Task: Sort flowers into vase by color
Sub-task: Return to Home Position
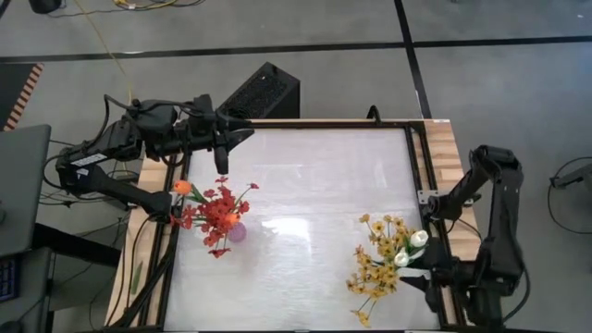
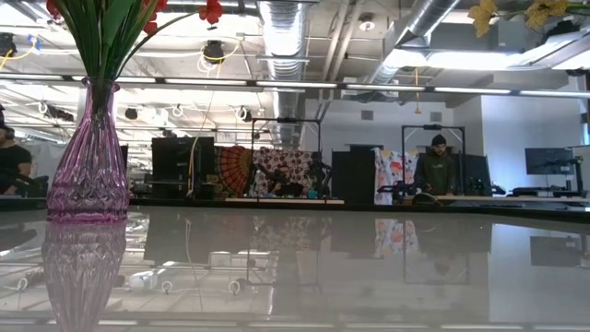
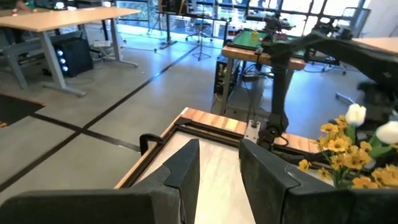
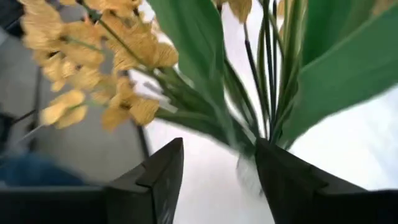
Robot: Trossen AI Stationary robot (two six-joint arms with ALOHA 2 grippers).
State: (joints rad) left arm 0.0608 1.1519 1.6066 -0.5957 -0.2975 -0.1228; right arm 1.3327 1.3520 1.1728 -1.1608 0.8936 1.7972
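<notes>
- Red blossoms (image 1: 220, 217) and an orange tulip (image 1: 182, 187): stood in a ribbed purple vase (image 2: 89, 157) at the left side of the table (image 1: 314, 176).
- Yellow sprays (image 1: 375, 264) with white buds (image 1: 413, 246): stood bunched near the table's right edge.
- Left gripper (image 3: 219, 165): hung over the far left corner, fingers parted, empty.
- Right gripper (image 4: 217, 165): hung just beside the yellow bunch's stems, fingers apart, gripping nothing.
</notes>
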